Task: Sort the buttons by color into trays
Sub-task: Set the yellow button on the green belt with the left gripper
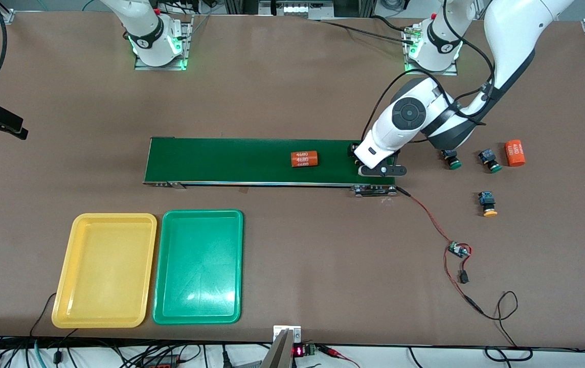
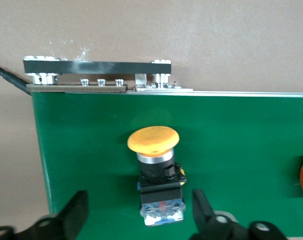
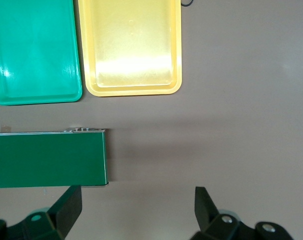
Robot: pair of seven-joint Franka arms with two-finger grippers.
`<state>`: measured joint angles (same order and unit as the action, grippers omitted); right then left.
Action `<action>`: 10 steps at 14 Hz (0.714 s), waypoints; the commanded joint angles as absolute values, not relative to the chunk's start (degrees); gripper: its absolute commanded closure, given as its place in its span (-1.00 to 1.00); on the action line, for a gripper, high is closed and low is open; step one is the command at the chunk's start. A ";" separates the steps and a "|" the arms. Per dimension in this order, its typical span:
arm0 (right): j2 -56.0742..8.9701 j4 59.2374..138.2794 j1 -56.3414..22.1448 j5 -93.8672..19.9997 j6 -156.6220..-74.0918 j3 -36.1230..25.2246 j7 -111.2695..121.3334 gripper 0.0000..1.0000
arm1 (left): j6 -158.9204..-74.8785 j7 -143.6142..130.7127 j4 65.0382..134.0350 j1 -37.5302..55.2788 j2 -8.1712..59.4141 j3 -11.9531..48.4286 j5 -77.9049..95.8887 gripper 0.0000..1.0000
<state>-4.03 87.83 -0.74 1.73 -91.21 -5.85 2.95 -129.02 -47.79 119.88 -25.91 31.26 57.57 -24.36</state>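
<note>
A yellow-capped button (image 2: 154,165) lies on its side on the dark-green belt (image 2: 241,150), at the belt's end toward the left arm. My left gripper (image 2: 140,197) is open, low over that end, one finger on each side of the button's body, not touching it. In the front view the left gripper (image 1: 378,169) hides this button. Two green-capped buttons (image 1: 452,159) (image 1: 491,162) and another yellow-capped button (image 1: 488,204) lie on the table past that belt end. The yellow tray (image 1: 106,271) and green tray (image 1: 198,266) are empty. My right gripper (image 3: 136,192) is open and empty, high over the table.
An orange numbered cylinder (image 1: 305,159) lies mid-belt and another (image 1: 515,153) on the table beside the green-capped buttons. A red wire with a small circuit board (image 1: 457,250) runs from the belt's end toward the front edge. The right wrist view shows both trays (image 3: 131,45) (image 3: 36,50).
</note>
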 commanded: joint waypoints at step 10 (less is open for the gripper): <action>-3.60 88.51 -0.26 1.41 -92.55 -5.54 3.43 -1.00 | -107.66 -31.04 104.50 -37.06 26.28 56.08 -24.26 -1.00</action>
